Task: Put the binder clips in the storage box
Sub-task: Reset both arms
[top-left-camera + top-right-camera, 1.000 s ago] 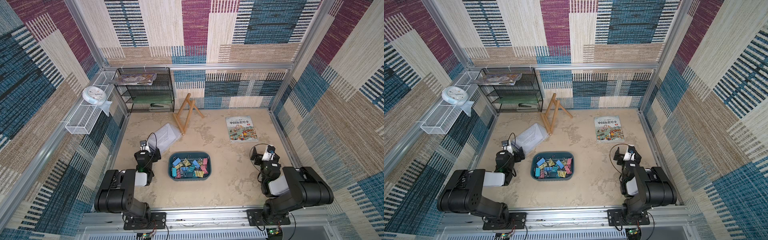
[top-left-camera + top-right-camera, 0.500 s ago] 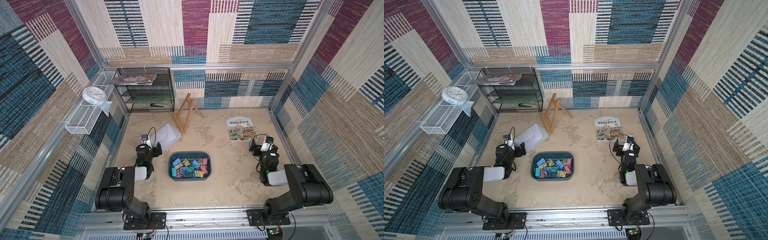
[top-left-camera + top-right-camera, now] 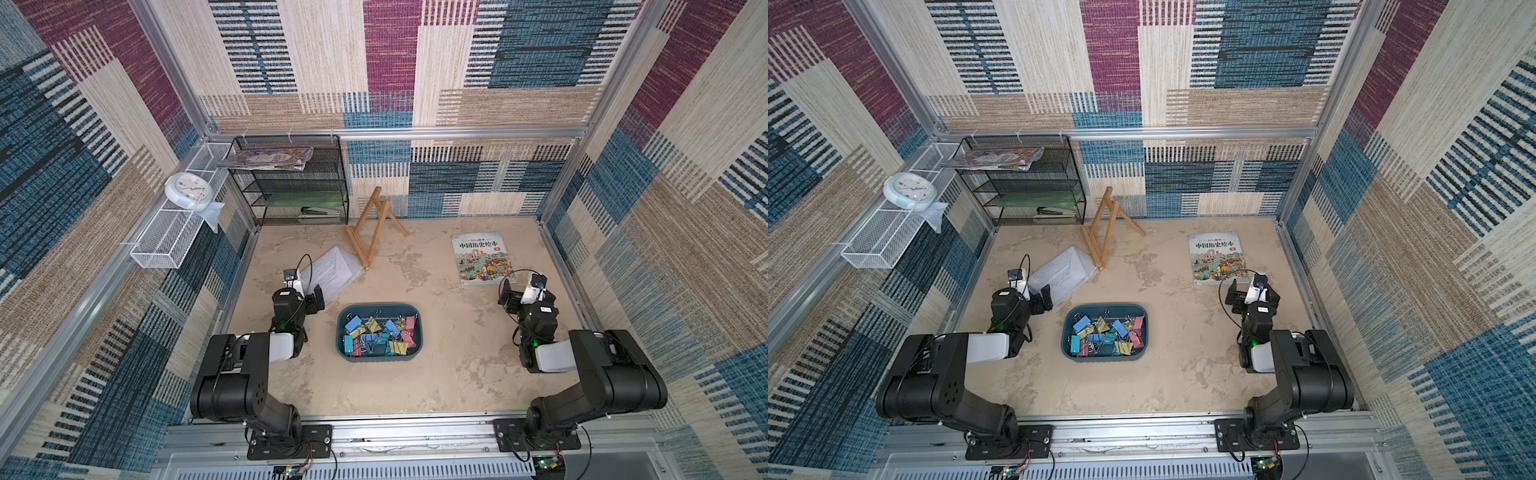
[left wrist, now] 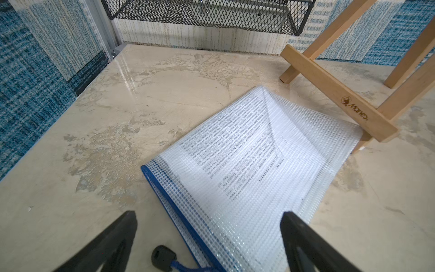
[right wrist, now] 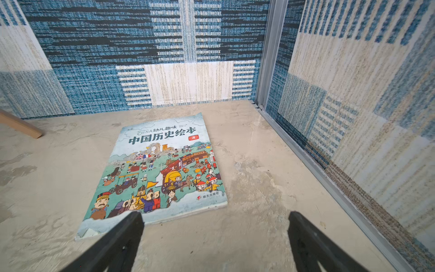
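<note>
The storage box (image 3: pixel 379 358) (image 3: pixel 1104 358), a shallow dark teal tray, sits mid-table in both top views. Several pastel binder clips (image 3: pixel 380 334) (image 3: pixel 1106 336) lie piled inside it. I see no clips on the table outside the box. My left gripper (image 3: pixel 305 291) (image 3: pixel 1038 297) (image 4: pixel 208 215) hovers left of the box, open and holding nothing, over the zip end of a mesh pouch. My right gripper (image 3: pixel 528 291) (image 3: pixel 1252 291) (image 5: pixel 215 215) stands open and holding nothing, far right of the box, over bare table just in front of a picture book.
A white mesh pouch (image 3: pixel 332 272) (image 4: pixel 247 164) with printed sheets lies by a wooden easel (image 3: pixel 372 232) (image 4: pixel 341 106). A picture book (image 3: pixel 482 257) (image 5: pixel 160 169) lies back right. A black wire rack (image 3: pixel 291 183) fills the back left corner; a white wire basket (image 3: pixel 174 224) hangs on the left wall.
Both grippers have moved a little toward the back wall, the left over the pouch, the right up to the book. Both stay open. The box and clips have not moved.
</note>
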You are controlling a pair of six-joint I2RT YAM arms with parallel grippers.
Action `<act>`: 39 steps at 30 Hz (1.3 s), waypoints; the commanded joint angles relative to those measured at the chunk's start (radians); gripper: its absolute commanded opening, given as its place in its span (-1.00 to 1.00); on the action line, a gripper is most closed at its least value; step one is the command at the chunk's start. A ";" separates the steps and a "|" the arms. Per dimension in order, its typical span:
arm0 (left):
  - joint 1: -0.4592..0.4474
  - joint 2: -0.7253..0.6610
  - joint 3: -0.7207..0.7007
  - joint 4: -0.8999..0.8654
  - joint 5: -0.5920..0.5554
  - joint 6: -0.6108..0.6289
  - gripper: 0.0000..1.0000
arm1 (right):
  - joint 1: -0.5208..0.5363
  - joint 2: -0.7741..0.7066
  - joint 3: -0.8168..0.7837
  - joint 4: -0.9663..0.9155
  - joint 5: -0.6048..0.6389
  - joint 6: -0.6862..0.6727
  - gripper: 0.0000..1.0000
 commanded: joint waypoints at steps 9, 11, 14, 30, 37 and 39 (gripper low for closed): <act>0.019 0.001 -0.024 0.076 0.057 0.001 0.98 | -0.007 0.033 0.012 0.100 -0.012 0.009 1.00; 0.019 0.003 -0.019 0.059 0.040 -0.005 0.98 | -0.008 0.054 -0.018 0.185 0.005 0.014 1.00; 0.018 0.007 0.019 -0.005 0.040 -0.004 0.98 | -0.007 0.028 0.098 -0.081 -0.008 -0.001 1.00; 0.017 0.007 0.031 -0.028 0.036 -0.005 0.98 | -0.003 0.021 0.094 -0.082 -0.021 -0.002 1.00; 0.016 0.008 0.030 -0.026 0.036 -0.005 0.98 | -0.015 -0.021 -0.111 0.244 -0.040 0.009 1.00; 0.017 0.007 0.030 -0.026 0.037 -0.005 0.98 | -0.017 0.026 -0.121 0.334 -0.053 0.007 1.00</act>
